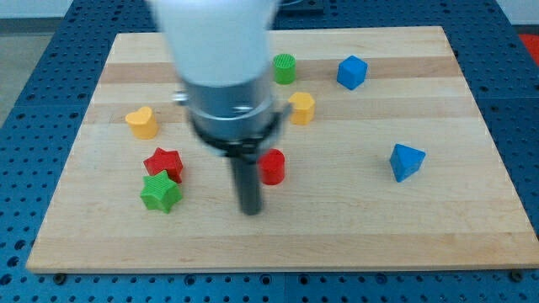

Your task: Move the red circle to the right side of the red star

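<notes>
Near the middle of the wooden board (472,93), just at the view's right of the dark rod: the red circle (272,167), a short upright cylinder, round face up, axis vertical, no side to point with and no long axis across the board. Left edge hidden behind the rod, so touching or a hair apart cannot be told. My tip (251,210) down on the board, slightly below and to the view's left of the red circle, blurred at the end. No jaws here, only a single straight rod, nothing pinched or spread.

At the view's left of the rod, well apart from the red circle: the red star (163,163), lying flat, with the green star (161,193) touching it from below. Red circle thus already on the star's right-hand side in the view, with the rod between the two.

Farther up and left: a yellow heart-like block (142,122). Beside the arm's grey housing at the view's right: a second yellow block (301,108), partly covered, shape unclear. Toward the view's top: a green cylinder (285,68) and a blue cube (352,72). At the view's right, alone: a blue block (407,161) with angled faces.
</notes>
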